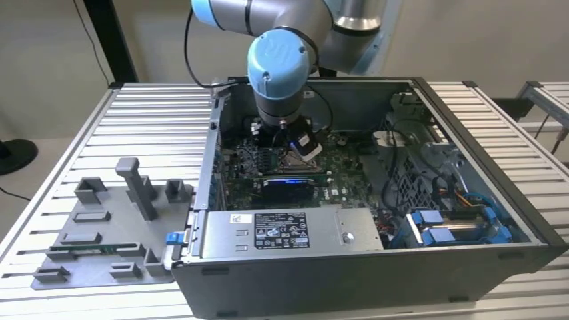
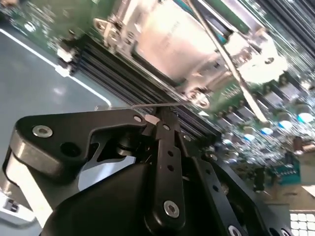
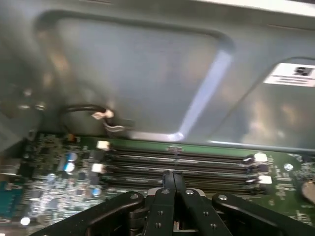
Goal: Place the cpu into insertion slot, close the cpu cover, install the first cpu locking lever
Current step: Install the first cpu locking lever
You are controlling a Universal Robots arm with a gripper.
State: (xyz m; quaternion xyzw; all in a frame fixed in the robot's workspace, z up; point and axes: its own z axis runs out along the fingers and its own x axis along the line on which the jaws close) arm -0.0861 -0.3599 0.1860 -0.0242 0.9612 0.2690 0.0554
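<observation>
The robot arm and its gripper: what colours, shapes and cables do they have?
The arm is made of silvery grey round tubes with light blue caps on its joints. A black cable runs along it. The gripper is black, with flat linkage bars, silver screws and two thin fingers.

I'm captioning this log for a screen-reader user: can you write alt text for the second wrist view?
The black gripper, fingers shut, hangs close over a green circuit board, beside the shiny silvery square cpu cover closed on its socket. A thin metal lever crosses the cover.
</observation>
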